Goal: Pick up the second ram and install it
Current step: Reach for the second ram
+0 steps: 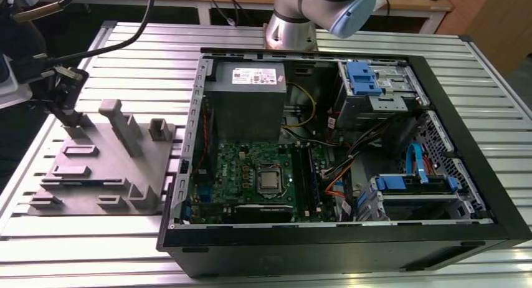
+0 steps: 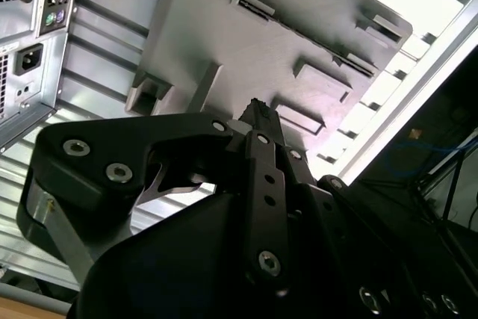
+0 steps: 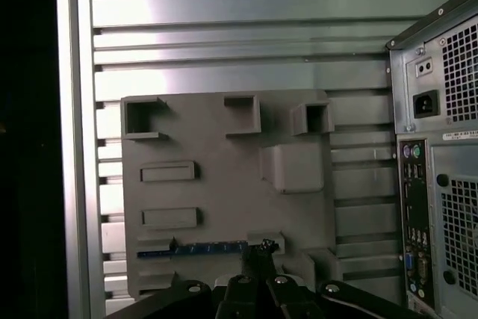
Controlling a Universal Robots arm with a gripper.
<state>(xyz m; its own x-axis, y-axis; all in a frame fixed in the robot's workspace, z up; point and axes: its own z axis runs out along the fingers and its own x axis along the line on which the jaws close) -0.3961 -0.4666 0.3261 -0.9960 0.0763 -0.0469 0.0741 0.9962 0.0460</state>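
My gripper [image 3: 258,253] jaws are pinched nearly together on one end of the second ram [image 3: 196,248] (blue edge up), which sits in a slot of the grey fixture [image 3: 224,184] beside the computer case [image 1: 465,194].

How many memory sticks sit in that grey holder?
1: the second ram stands on edge in a slot of the grey holder, by the gripper. Others may be hidden.

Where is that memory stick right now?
In the first wrist view, the second ram sits in a slot of the grey holder, next to the gripper.
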